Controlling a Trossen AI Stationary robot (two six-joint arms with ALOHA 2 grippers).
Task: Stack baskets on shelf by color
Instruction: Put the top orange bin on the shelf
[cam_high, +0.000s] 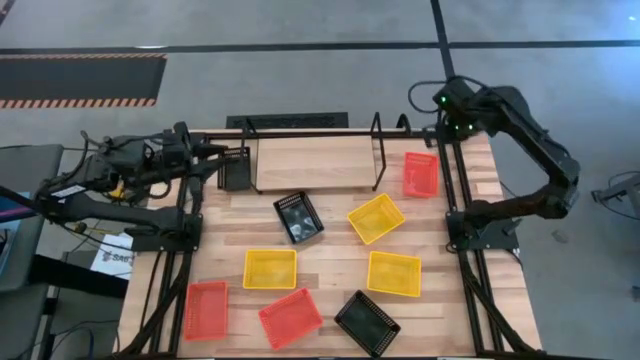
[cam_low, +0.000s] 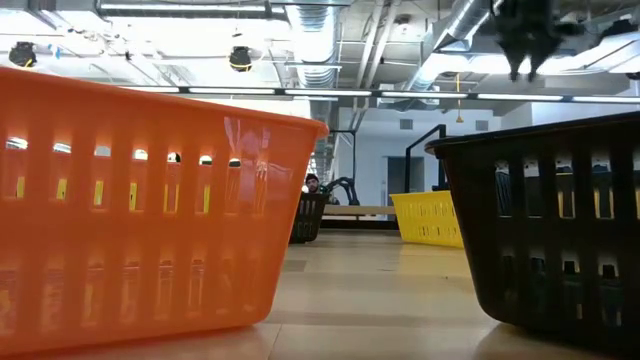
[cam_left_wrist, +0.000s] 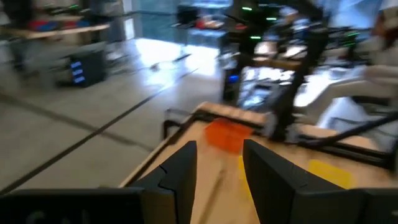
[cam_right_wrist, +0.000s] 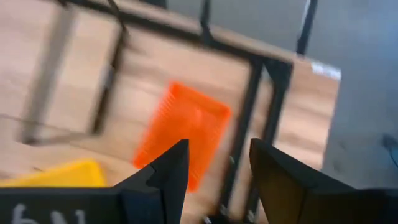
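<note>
The right gripper, fingers apart and empty, hangs above a red basket beside the empty shelf. Next, I think, it must descend and grasp this basket; the left gripper is moving too, fingers apart.

Three red-orange baskets, three yellow baskets, three black baskets, pale wooden shelf framed in black wire
</note>
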